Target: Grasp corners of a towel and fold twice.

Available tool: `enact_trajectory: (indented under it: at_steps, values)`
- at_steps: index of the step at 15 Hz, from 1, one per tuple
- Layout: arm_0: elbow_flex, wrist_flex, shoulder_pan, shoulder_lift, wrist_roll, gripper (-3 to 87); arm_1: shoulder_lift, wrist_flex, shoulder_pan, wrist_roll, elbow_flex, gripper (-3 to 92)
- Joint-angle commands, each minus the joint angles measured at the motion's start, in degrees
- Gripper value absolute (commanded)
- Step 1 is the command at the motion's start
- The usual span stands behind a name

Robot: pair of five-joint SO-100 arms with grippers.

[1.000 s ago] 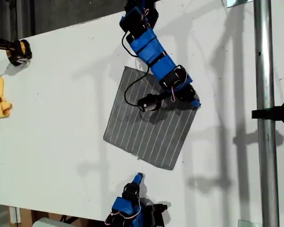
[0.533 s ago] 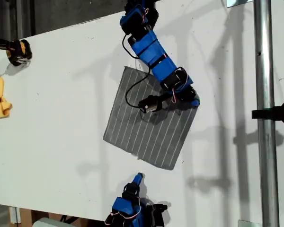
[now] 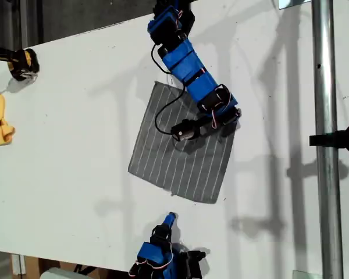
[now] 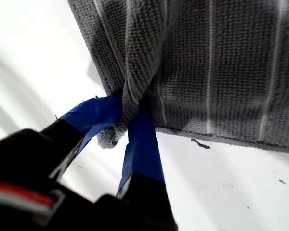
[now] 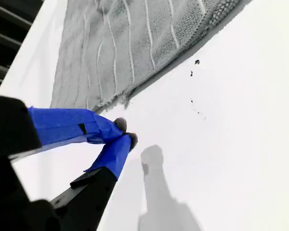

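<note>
Towel (image 3: 180,154) lies flat mid-table (image 3: 75,145). Our first hand (image 4: 120,126) pinches a bunched towel corner (image 4: 135,91). Our second hand (image 5: 125,132), fingertips pressed together and holding nothing, rests near the towel's edge.

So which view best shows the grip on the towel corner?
The first wrist view: my first gripper pinches a bunched corner of the towel up close. The exterior view hides that pinch under the arm. The second wrist view shows only my second gripper, shut on nothing.
</note>
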State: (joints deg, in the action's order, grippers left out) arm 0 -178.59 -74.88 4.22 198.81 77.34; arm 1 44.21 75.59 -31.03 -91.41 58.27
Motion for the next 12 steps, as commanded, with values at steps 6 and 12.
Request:
enact_trajectory:
  at_steps: [6,12]
  values:
    - [30.0,2.8,-8.7,-28.7,7.6,-1.0,1.8,0.3,1.1,1.7,0.6,-0.2]
    - [65.1,5.5,-17.3,-78.2,-6.2,-1.0,2.3,-0.7,1.8,2.0,0.1,-0.2]
